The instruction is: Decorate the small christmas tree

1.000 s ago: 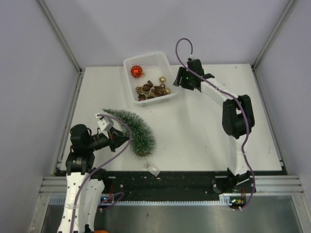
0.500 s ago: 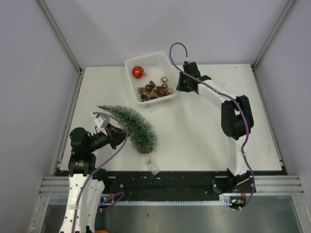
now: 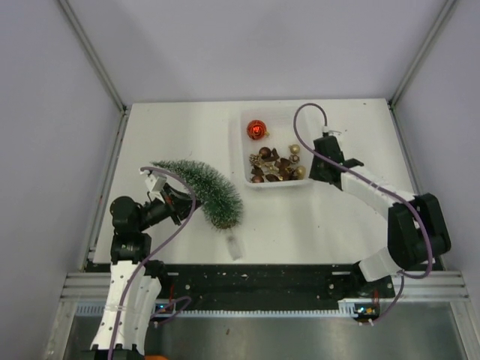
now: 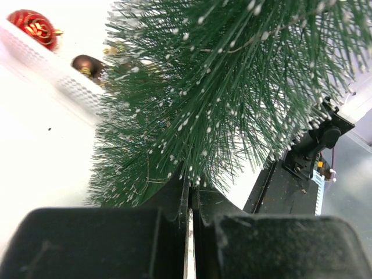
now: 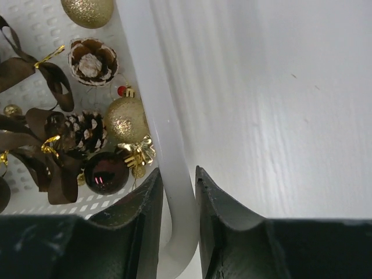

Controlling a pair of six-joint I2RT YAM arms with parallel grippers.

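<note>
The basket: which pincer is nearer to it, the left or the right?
Right. The right pincer grips the basket's right-hand wall, one finger inside and one outside. The left pincer holds the tree, off to the basket's left and not touching it.

The rim of a white basket (image 5: pixel 154 99) is seen clamped between the 2 fingers of the right gripper (image 5: pixel 178 171), 1 finger inside the basket and 1 outside, over the white table (image 5: pixel 279 104). Inside, a glittery gold bauble (image 5: pixel 87 9), a shiny gold bauble (image 5: pixel 127 119), 2 pine cones (image 5: pixel 92 61), a dark red bauble (image 5: pixel 106 172) and brown ribbon bows (image 5: pixel 55 78) are heaped together.
</note>
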